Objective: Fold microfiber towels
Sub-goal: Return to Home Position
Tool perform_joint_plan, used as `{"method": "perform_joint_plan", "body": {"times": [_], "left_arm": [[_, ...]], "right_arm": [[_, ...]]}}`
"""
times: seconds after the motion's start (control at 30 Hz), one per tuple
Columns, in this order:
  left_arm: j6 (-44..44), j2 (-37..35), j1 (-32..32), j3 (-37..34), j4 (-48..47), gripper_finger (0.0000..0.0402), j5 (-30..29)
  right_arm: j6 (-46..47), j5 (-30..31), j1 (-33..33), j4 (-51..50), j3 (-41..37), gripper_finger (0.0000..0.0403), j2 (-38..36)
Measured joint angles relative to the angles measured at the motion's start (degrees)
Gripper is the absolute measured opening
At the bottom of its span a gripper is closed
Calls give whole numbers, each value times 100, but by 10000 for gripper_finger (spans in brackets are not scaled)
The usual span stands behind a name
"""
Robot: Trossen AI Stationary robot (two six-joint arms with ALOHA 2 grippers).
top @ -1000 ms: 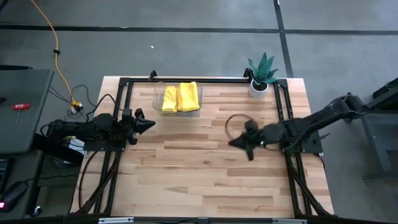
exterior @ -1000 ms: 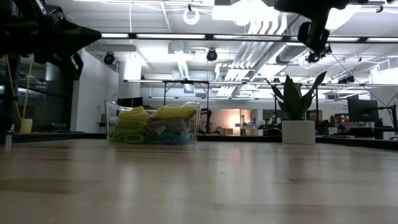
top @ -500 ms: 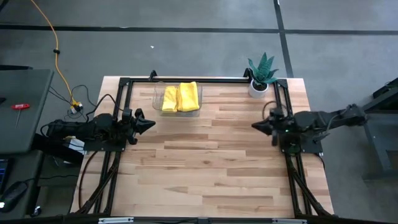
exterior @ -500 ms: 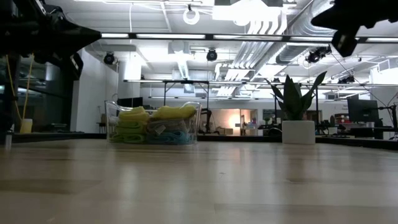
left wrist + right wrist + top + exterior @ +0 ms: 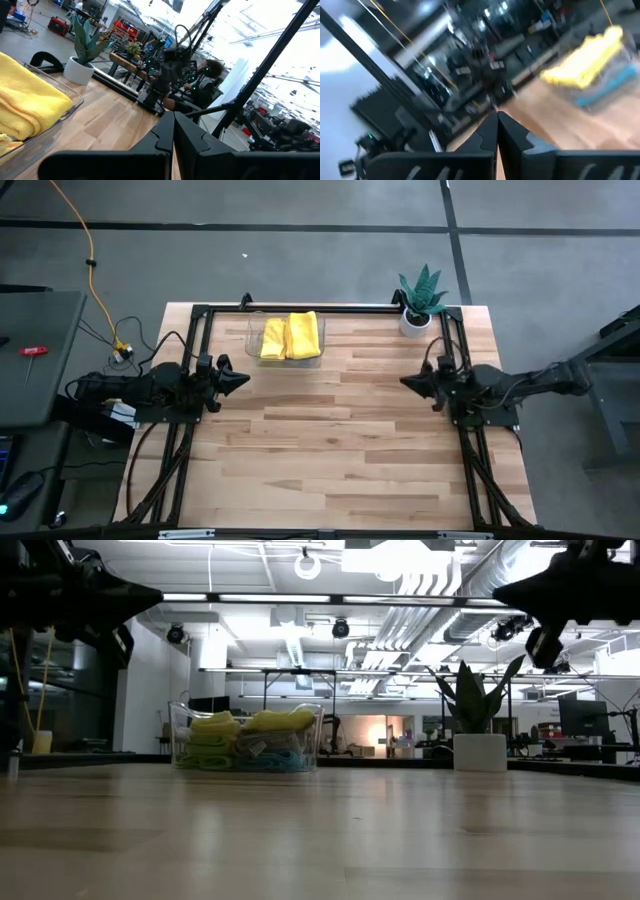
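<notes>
At table's side edges: left gripper (image 5: 243,379) and right gripper (image 5: 405,382) both pinched closed, empty — folded towels (image 5: 290,337) sit in clear tray (image 5: 252,328). Homing step; next, likely only settling.

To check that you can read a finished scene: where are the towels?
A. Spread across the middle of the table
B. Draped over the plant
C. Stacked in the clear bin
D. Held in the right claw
C: the towels, yellow ones on top, sit folded inside the bin, while the left claw and the right claw are shut and hold nothing.
</notes>
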Motion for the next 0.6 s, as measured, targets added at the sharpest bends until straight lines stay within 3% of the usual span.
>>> {"method": "perform_joint_plan", "body": {"times": [0.1,0.33,0.43,0.6], "left_arm": [[0,0,0,0,0,1,2],[0,0,0,2,0,1,2],[0,0,-1,2,0,1,2],[0,-1,0,2,0,1,2]], "right_arm": [[-81,-466,-443,248,-200,0,-149],[-363,-1498,-1547,-804,-214,0,-614],[-667,-1491,-1767,-1440,-214,0,-926],[-1116,-846,-1819,-2107,-204,0,-1362]]}}
